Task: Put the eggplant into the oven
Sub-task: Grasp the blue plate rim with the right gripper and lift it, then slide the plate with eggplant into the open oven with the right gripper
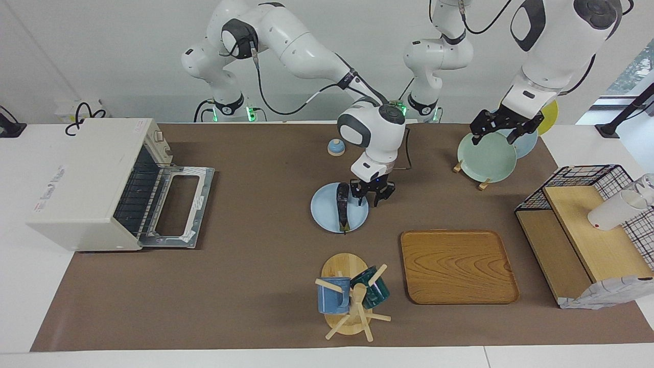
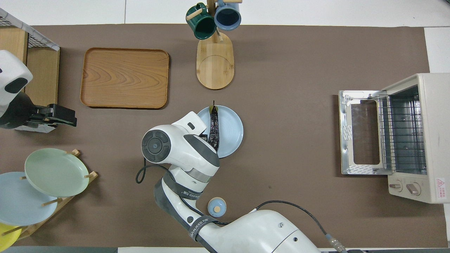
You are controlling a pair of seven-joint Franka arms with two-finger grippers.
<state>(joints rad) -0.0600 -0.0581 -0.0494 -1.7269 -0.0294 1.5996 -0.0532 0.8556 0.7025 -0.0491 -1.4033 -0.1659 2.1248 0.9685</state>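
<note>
The dark purple eggplant lies on a light blue plate at mid-table, its stem tip pointing away from the robots; it also shows in the overhead view. My right gripper is partly open, closing and empty, low over the plate's edge toward the left arm's end, just beside the eggplant. In the overhead view its wrist hides the fingers. The cream-white oven stands at the right arm's end with its door folded down and the wire rack showing. My left gripper is open, high up between the green plate and the wire shelf.
A mug tree with a blue and a green mug stands farther from the robots than the plate. A wooden tray lies beside it. A plate rack, a small blue lidded pot and a wire shelf are also here.
</note>
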